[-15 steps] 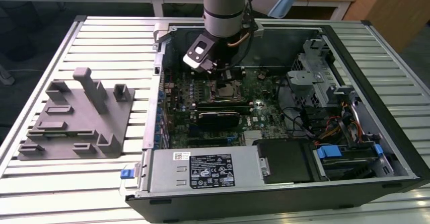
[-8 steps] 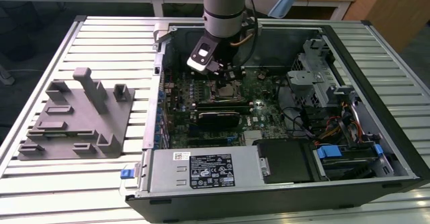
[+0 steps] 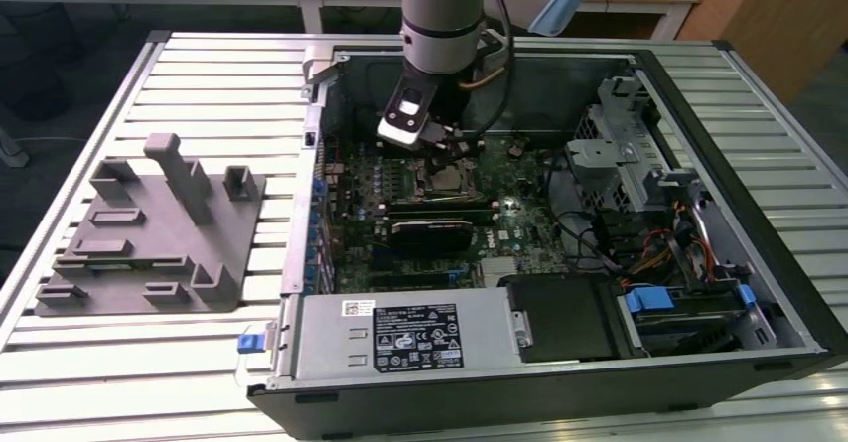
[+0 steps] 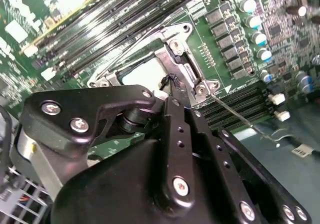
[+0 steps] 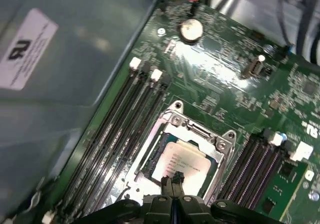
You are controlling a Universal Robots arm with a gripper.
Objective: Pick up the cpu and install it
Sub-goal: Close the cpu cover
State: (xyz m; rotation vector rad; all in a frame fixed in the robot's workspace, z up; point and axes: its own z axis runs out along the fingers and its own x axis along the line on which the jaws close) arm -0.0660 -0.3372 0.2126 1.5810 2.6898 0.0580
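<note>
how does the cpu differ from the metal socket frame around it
The cpu is a solid flat square with a pale silvery top; the socket frame is an open metal border with screws at its corners. The socket frame is larger and rings the cpu, which lies inside its opening. Both are squarish, metallic and lie flat on the motherboard.

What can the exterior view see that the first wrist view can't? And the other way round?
The exterior view takes in the whole computer case, the grey fixture beside it on the slatted table, and the robot arm. The first wrist view brings out a round coin battery and a white label on the case wall. Both show the cpu lying in its socket frame, with the gripper right over it.
</note>
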